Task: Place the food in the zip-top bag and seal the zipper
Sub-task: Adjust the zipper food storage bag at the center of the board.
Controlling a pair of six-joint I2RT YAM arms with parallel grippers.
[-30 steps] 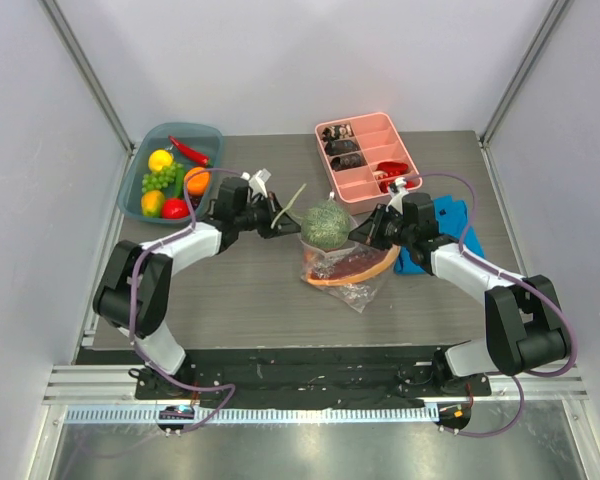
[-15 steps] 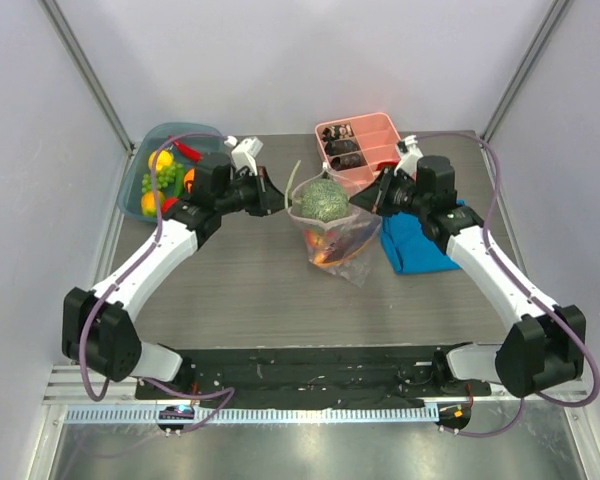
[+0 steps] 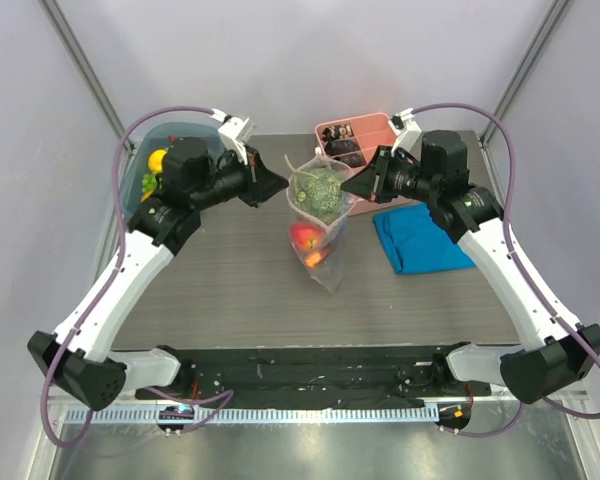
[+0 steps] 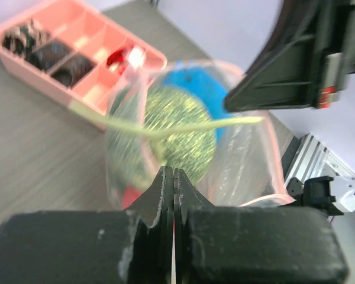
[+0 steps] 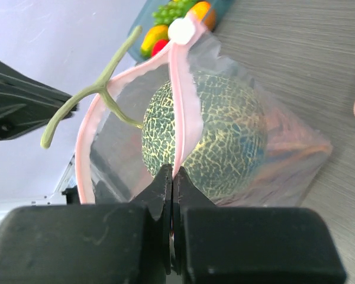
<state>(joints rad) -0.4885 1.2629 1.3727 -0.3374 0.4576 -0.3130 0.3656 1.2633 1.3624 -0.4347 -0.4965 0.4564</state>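
The clear zip-top bag (image 3: 320, 225) hangs upright between both grippers above the table's middle. My left gripper (image 3: 280, 187) is shut on its left mouth edge (image 4: 173, 174). My right gripper (image 3: 348, 188) is shut on the pink zipper (image 5: 180, 112), whose white slider (image 5: 180, 29) sits at the far end. The mouth gapes open. Inside, a green netted round food piece (image 3: 318, 190) with a long stem (image 5: 94, 94) sits on top, over a red piece (image 3: 303, 237) and an orange piece (image 3: 314, 259). More food (image 3: 158, 160) lies in the teal bowl.
A teal bowl (image 3: 145, 150) stands at the back left, partly hidden by my left arm. A pink divided tray (image 3: 355, 140) stands at the back, behind the bag. A blue folded cloth (image 3: 420, 237) lies at the right, under my right arm.
Both grippers have risen and moved toward the back, lifting the bag off the table. It now hangs upright, and the red and orange pieces have slid to its bottom.
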